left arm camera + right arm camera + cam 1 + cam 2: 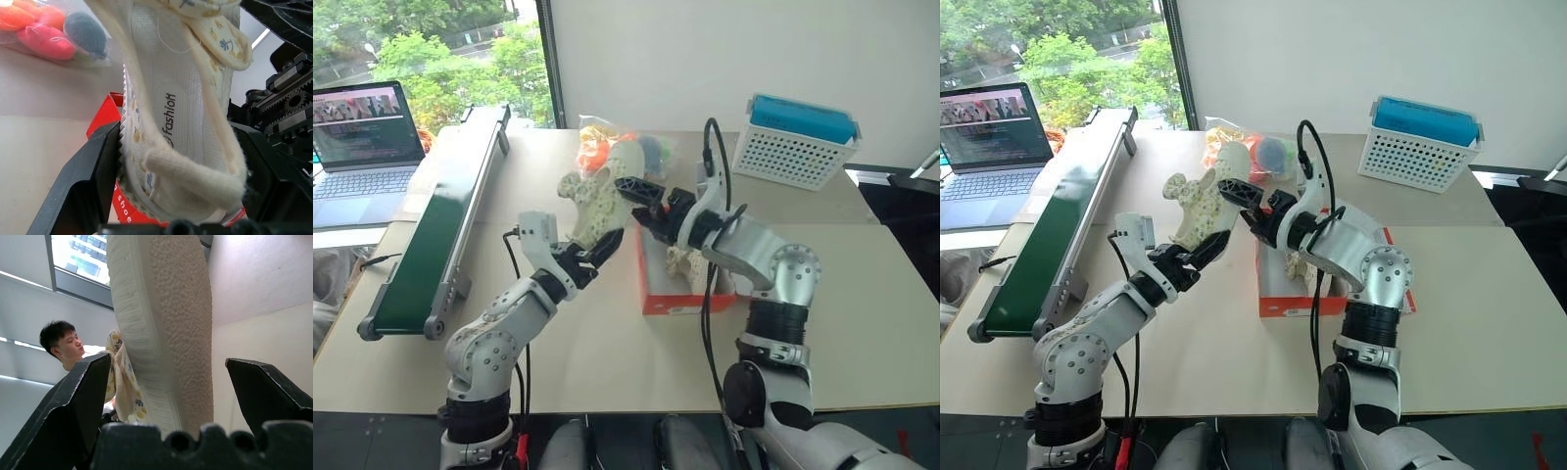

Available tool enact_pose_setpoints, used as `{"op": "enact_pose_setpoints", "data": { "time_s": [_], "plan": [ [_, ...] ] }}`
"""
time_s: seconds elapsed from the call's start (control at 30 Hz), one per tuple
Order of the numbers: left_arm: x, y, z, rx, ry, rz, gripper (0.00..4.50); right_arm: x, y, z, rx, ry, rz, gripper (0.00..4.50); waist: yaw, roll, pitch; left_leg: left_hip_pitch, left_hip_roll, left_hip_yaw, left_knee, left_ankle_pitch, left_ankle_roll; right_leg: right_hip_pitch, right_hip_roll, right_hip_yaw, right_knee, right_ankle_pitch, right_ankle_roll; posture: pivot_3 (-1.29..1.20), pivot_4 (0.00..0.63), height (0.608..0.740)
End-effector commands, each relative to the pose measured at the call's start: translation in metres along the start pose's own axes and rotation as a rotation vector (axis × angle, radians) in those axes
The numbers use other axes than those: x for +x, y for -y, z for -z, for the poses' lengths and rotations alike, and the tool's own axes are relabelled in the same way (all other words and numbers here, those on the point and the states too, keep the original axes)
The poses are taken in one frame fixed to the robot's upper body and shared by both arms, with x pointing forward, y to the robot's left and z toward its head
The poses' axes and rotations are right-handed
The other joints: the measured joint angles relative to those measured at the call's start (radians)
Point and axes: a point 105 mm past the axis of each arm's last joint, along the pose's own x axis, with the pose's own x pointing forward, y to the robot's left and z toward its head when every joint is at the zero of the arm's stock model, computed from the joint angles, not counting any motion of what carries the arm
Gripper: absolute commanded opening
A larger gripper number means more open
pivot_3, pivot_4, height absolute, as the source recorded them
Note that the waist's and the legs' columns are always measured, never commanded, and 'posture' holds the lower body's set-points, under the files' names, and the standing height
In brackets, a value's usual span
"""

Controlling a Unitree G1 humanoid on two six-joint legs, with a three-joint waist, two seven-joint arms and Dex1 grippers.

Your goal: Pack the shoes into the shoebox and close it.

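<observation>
1. Nearest the head camera, the left gripper (pixel 597 253) is clenched on the heel end of one shoe (pixel 600 201); the left wrist view shows its fingers (pixel 80 181) pressed against the shoe's side.
2. That shoe stands nearly upright in the air above the table (pixel 862 323), its long axis running from heel at about 6 o'clock to toe at about 12 o'clock, tipped a little toward 1 o'clock.
3. At 3 o'clock from the shoe, the right gripper (pixel 641 201) has its fingers spread wide on either side of the sole, as the right wrist view shows; I see gaps on both sides, so it reads as released and not gripping.
4. From the held shoe, the shoebox (pixel 680 294) lies on the table at about 4 to 5 o'clock, partly behind the right arm, with its long axis running roughly 12 to 6.
5. Something pale inside the box, likely the second shoe (pixel 683 259), shows behind the right forearm.
6. My judgement: the shoe must swing down toward 5 o'clock and be laid flat along the box's length; the right gripper is nearer the box.
</observation>
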Motion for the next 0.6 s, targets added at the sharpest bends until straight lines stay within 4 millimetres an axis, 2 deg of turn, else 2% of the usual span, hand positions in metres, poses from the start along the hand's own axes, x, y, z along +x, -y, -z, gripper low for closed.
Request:
{"op": "enact_pose_setpoints", "data": {
  "time_s": [0.03, 0.2, 0.33, 0.6],
  "plan": [
    [-0.0017, 0.0107, -0.012, 0.033, 0.051, 0.038, 3.1, -0.0033, -0.013, -0.0061, -0.035, 0.037, -0.047, 3.52, 0.0, 0.0, 0.0, 0.0, 0.0, 0.0, 0.0, 0.0, 0.0, 0.0, 0.0, 0.0, 0.0, 0.0, 0.0, 0.0, 0.15, 0.74],
    [-0.002, 0.0097, -0.0112, 0.042, 0.047, 0.033, 3.1, -0.0035, -0.0141, -0.0065, -0.047, 0.041, -0.047, 1.75, 0.0, 0.0, 0.0, 0.0, 0.0, 0.0, 0.0, 0.0, 0.0, 0.0, 0.0, 0.0, -0.001, 0.0, 0.0, 0.0, 0.15, 0.74],
    [-0.0017, 0.0102, -0.0105, 0.051, 0.042, 0.034, 3.1, -0.0031, -0.0152, -0.0055, -0.053, 0.036, -0.047, 0.7, 0.0, 0.0, 0.0, 0.0, 0.0, 0.0, 0.0, 0.0, 0.0, 0.0, 0.0, 0.0, -0.001, 0.0, 0.0, 0.0, 0.15, 0.74],
    [0.0003, 0.0156, -0.0049, 0.186, 0.008, 0.055, 3.1, -0.0033, -0.0166, -0.0068, -0.041, 0.068, -0.041, 0.7, 0.001, 0.0, 0.0, -0.001, 0.0, 0.0, 0.0, 0.0, 0.0, 0.0, 0.0, 0.0, -0.002, 0.0, 0.0, 0.0, 0.15, 0.74]
  ]
}}
